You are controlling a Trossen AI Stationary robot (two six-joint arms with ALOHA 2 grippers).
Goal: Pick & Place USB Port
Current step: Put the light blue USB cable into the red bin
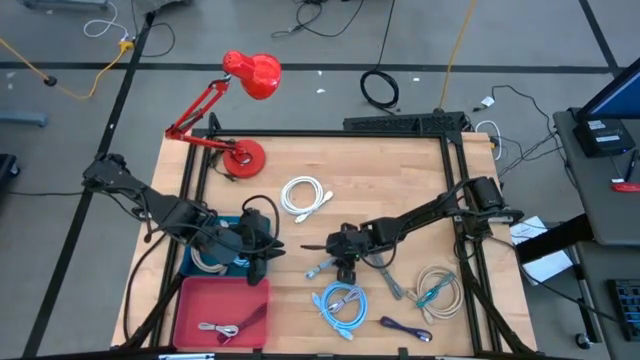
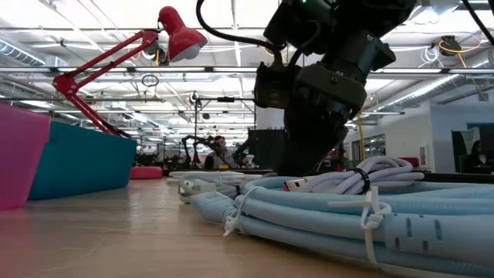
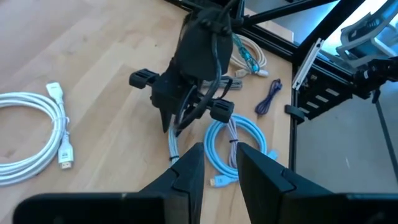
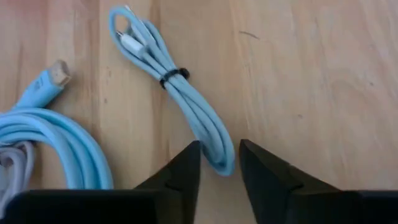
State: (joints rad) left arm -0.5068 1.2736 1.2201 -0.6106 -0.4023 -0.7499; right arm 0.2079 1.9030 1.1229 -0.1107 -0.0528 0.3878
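Note:
A small light-blue USB cable bundle (image 4: 186, 93), tied with a black band, lies flat on the wooden table (image 1: 400, 190). My right gripper (image 4: 219, 149) points down over it, open, its fingers standing on either side of the bundle's looped end (image 4: 219, 155); I see thin gaps of wood beside the loop. In the high view this gripper (image 1: 342, 258) is near the table's middle, the bundle (image 1: 322, 268) beside it. My left gripper (image 1: 262, 262) hovers narrowly open by the blue bin (image 1: 192, 262), holding nothing.
A larger light-blue coil (image 1: 340, 305) lies just nearer; also a white coil (image 1: 305, 195), a grey cable (image 1: 388, 280), a beige-and-teal coil (image 1: 440, 290) and a purple cable (image 1: 405, 328). The red bin (image 1: 190, 310) holds a cable. A red desk lamp (image 1: 240, 120) stands at the far left.

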